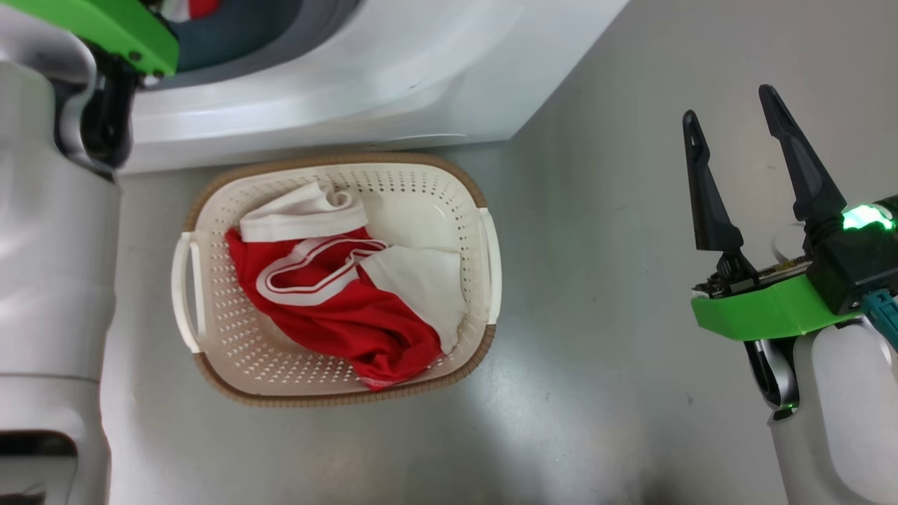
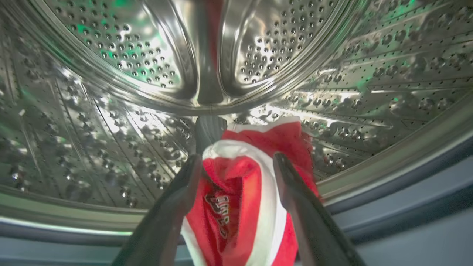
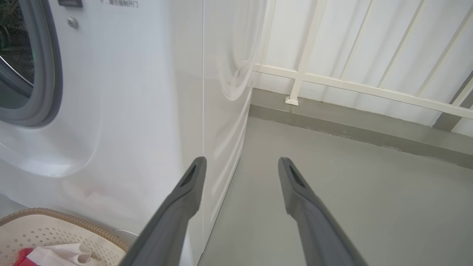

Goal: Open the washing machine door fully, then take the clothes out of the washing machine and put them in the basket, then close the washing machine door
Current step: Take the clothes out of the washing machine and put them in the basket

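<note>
The cream basket (image 1: pixel 231 337) stands on the floor before the white washing machine (image 1: pixel 351 91) and holds red and white clothes (image 1: pixel 330 301). My left arm reaches into the machine's steel drum (image 2: pixel 111 111). There my left gripper (image 2: pixel 237 158) is open, one finger on each side of a red garment with white stripes (image 2: pixel 244 207) lying at the drum's front. My right gripper (image 1: pixel 729 104) hangs open and empty over bare floor, to the right of the basket. In the right wrist view it (image 3: pixel 242 160) faces the machine's front corner (image 3: pixel 129 111). The washing machine door is out of view.
Grey floor (image 1: pixel 617 315) spreads to the right of the basket. A white railing (image 3: pixel 332 81) and a low grey kerb run behind the machine's side. The basket's corner (image 3: pixel 55 229) shows at the lower left of the right wrist view.
</note>
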